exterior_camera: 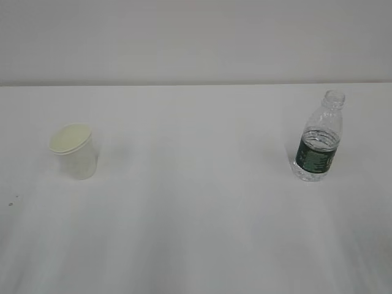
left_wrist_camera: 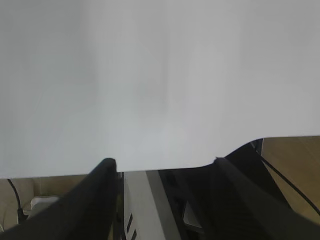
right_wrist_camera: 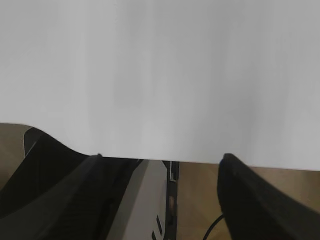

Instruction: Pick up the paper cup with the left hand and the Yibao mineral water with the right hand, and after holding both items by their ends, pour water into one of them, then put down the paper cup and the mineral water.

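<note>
cup: paper cup (exterior_camera: 73, 151) upright, table's (exterior_camera: 196, 233) left side, well apart from bottle.
bottle: Yibao mineral water (exterior_camera: 318, 139) upright at right, uncapped, part full.
grippers: left hand (left_wrist_camera: 162, 165) & right hand (right_wrist_camera: 160, 160) both spread wide, holding nothing, back at near edge.
risk: we'd say light cup crushes or tips if squeezed hard; open bottle spills w/ any knock.

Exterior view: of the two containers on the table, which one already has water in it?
The Yibao mineral water, the clear green-labelled bottle on the right, uncapped. The paper cup on the left shows only a cream interior.
</note>
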